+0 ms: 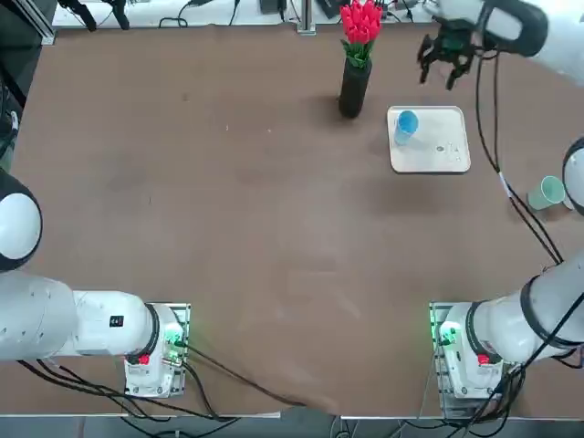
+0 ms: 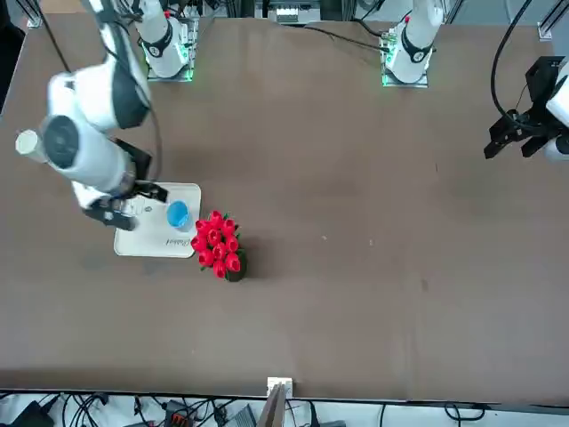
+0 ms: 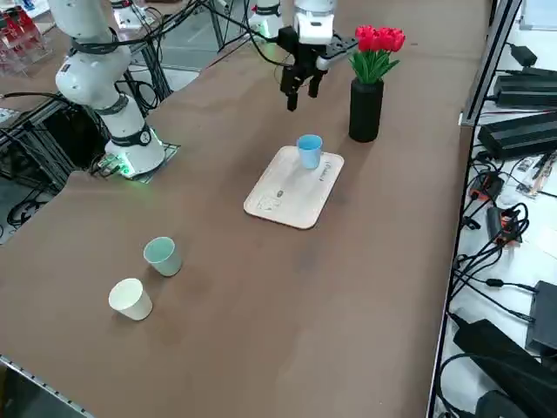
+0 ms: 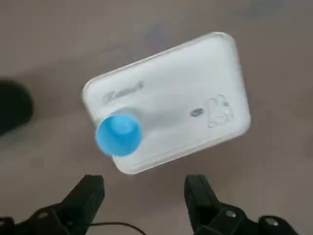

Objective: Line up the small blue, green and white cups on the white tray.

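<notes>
My claw point(image 4: 144, 196) stands wide open and empty, the wrist view shows, with the blue cup point(image 4: 119, 134) near a corner of the white tray point(image 4: 166, 103). In the right side view I see the green cup point(image 3: 163, 255) and white cup point(image 3: 130, 299) standing on the table point(image 3: 261, 296), near one of its short ends and off the tray.

Matte brown tabletop point(image 1: 274, 228), metal-framed.

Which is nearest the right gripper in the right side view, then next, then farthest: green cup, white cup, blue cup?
Right gripper: open, above the table.
1. Blue cup: on the tray.
2. Green cup: left of the tray.
3. White cup: beyond the green cup.
</notes>
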{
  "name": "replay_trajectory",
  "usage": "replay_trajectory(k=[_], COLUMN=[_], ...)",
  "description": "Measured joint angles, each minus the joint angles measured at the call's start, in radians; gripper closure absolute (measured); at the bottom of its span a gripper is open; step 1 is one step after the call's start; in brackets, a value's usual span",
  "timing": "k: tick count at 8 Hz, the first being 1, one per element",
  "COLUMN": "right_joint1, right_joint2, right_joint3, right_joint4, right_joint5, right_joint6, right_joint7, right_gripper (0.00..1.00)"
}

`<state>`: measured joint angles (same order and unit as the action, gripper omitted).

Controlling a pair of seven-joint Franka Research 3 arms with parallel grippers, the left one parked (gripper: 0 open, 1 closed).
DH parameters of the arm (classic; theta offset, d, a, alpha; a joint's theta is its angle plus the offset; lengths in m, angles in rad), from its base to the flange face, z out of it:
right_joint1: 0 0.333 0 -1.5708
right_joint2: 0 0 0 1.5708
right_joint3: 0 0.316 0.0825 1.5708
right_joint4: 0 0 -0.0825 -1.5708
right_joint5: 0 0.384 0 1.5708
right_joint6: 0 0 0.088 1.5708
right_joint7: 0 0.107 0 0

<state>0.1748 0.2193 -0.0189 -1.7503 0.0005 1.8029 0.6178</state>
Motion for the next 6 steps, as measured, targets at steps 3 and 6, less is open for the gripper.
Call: replay_trajectory(k=[3,6], right_joint1=[-0.12,-0.25], right_joint2=[0.0,0.001], right_joint3=[-0.055,-0.183], right_joint4=[0.009,0.004], right_joint5=[-0.004,-0.004], right_joint6=[-0.038,-0.077], right_joint7=[0.316,0.346], right_gripper=[0.0,0.0])
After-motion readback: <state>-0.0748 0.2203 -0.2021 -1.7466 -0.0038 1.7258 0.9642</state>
